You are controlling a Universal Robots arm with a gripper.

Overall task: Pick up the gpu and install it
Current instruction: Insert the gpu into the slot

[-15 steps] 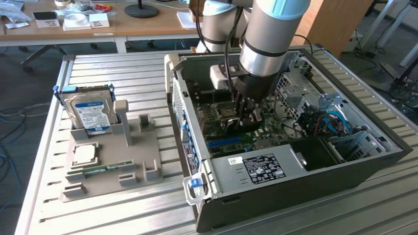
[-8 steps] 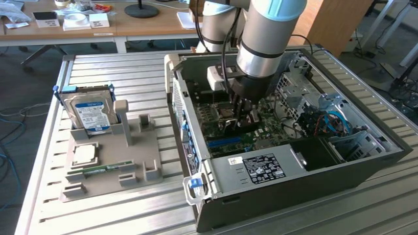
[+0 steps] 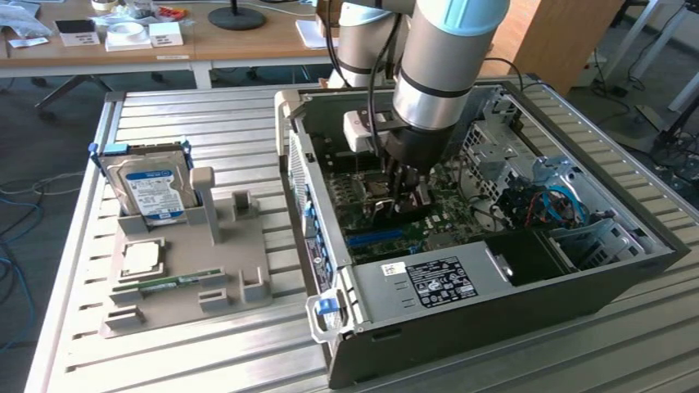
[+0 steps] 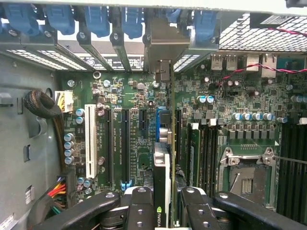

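My gripper point(image 3: 400, 190) hangs inside the open computer case point(image 3: 470, 286), low over the motherboard point(image 3: 382, 233). It is shut on the gpu point(image 3: 385, 210), which shows there as a dark card between the fingers. In the wrist view the gpu point(image 4: 162, 167) stands on edge between the two black fingers point(image 4: 139, 211) of the gripper point(image 4: 163, 212). The card runs along the motherboard's point(image 4: 134, 139) expansion slots, and its silver end bracket point(image 4: 163, 52) reaches the case's rear slot openings. I cannot tell whether its connector sits fully in the slot.
Outside the case, a grey holder point(image 3: 218, 286) on the slatted table carries a blue-labelled hard drive point(image 3: 153, 187), a processor chip point(image 3: 142, 258) and a RAM stick point(image 3: 169, 282). Blue slot clips point(image 4: 96, 19), a white slot point(image 4: 89, 139), the processor socket point(image 4: 244, 172) and cables point(image 3: 552, 205) surround the card.
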